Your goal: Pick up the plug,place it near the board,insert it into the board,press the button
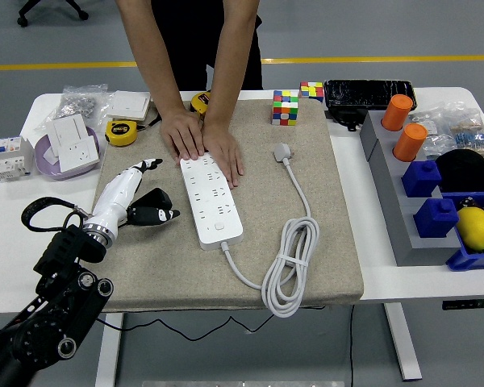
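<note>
On the mat, power strip [210, 199]: long axis runs near-to-far, person's hands [202, 139] pressing its far end.
Plug [283, 151]: prongs point away.
Left hand [139, 199]: fingers spread, empty.

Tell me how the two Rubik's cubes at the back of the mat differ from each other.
The nearer Rubik's cube sits on the beige mat; the farther Rubik's cube sits behind it, at or past the mat's far edge. The nearer one looks larger and shows red, green, yellow and blue squares; the farther one shows mostly white, red and yellow. Both are scrambled and rest flat, untouched.
</note>
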Controlling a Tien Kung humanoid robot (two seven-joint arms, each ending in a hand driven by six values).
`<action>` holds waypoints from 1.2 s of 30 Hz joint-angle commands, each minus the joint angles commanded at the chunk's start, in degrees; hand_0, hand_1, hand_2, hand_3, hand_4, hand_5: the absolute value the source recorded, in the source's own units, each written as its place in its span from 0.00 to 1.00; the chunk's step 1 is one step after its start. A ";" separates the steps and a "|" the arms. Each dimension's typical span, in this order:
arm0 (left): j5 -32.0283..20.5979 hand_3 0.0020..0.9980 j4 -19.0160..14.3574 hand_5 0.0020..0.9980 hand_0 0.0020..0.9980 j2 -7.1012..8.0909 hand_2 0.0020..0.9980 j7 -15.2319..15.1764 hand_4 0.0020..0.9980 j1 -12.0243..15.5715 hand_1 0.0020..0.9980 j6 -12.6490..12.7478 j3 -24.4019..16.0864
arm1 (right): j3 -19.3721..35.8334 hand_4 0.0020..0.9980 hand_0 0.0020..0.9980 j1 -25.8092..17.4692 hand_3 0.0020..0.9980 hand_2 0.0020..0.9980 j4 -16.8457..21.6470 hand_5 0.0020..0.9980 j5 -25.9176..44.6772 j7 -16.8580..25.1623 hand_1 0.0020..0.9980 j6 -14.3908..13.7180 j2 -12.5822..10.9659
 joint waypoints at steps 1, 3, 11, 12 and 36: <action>0.17 0.69 0.23 0.18 0.83 -0.04 0.70 -0.14 1.00 0.08 0.82 0.23 -0.12 | 0.01 1.00 1.00 0.00 0.85 0.86 0.00 1.00 -0.02 -0.01 0.93 0.00 0.01; 0.67 0.69 0.40 0.18 0.83 -0.11 0.70 -0.32 1.00 0.28 0.82 0.66 -0.43 | 0.02 1.00 1.00 -0.01 0.85 0.86 0.00 1.00 -0.04 -0.01 0.93 0.00 0.02; 1.93 0.59 0.50 0.18 0.80 0.05 0.62 -0.31 1.00 1.15 0.76 1.64 -2.04 | -0.05 1.00 1.00 0.03 0.85 0.86 0.00 1.00 -0.13 0.03 0.93 0.01 -0.15; 2.17 0.52 0.71 0.18 0.78 0.06 0.60 -0.28 1.00 1.16 0.75 1.59 -2.17 | 0.12 1.00 1.00 0.03 0.85 0.86 0.00 1.00 -0.28 -0.02 0.93 0.01 -0.16; 2.87 0.38 2.49 0.36 0.66 -0.29 0.42 -0.54 0.65 0.20 0.62 2.16 -2.50 | 0.06 1.00 1.00 0.07 0.85 0.86 0.00 1.00 0.32 0.23 0.94 -0.24 -0.16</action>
